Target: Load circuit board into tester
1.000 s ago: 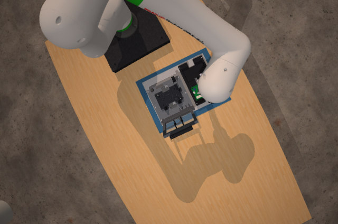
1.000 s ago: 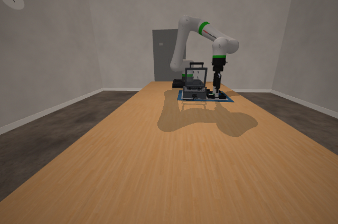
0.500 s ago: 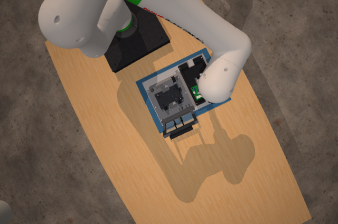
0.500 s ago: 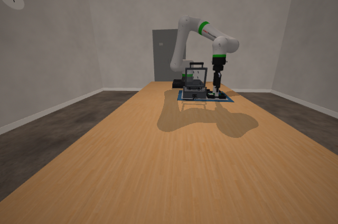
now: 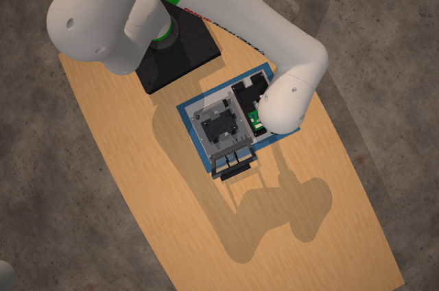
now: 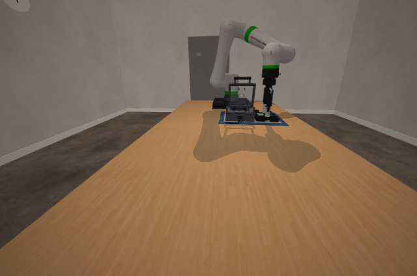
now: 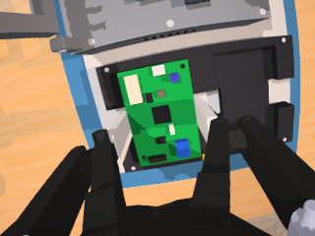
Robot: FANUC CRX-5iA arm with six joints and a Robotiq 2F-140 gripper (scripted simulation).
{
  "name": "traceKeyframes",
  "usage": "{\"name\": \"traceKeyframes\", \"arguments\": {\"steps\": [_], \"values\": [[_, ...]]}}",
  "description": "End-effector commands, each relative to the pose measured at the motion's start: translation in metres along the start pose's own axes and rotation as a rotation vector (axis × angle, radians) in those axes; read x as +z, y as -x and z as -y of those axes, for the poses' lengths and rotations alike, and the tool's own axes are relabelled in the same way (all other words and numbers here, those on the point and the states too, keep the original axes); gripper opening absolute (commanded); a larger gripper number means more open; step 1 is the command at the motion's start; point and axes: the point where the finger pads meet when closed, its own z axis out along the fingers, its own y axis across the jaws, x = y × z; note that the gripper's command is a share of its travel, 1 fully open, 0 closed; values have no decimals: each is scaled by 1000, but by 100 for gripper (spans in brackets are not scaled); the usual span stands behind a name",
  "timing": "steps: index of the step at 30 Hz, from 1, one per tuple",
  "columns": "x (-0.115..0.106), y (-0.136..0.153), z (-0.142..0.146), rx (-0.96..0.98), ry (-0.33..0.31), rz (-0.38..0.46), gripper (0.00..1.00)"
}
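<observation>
Circuit board [image 5: 254,119] [image 6: 260,114] [image 7: 162,100] unloaded from tray [image 5: 250,106] [image 6: 274,119] [image 7: 109,90]: not yet.
Fingers [image 6: 266,113] half-closed astride it, grip unclear; seating, lid-closing, release remain.

1. We read "FANUC" in red on the upper link of the robot arm [image 5: 226,7] [image 6: 260,37].
2. We see smaller black lettering following it along that link, too blurred for us to read surely.

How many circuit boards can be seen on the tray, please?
1: the green circuit board is at one pocket, between the gripper's fingertips; the other pocket shows none.
</observation>
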Motion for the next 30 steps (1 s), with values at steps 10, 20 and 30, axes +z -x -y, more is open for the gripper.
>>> {"name": "traceKeyframes", "arguments": {"steps": [10, 20, 30], "values": [[-9, 0, 0, 0, 0, 0, 46], [-13, 0, 0, 0, 0, 0, 46], [-13, 0, 0, 0, 0, 0, 46]]}}
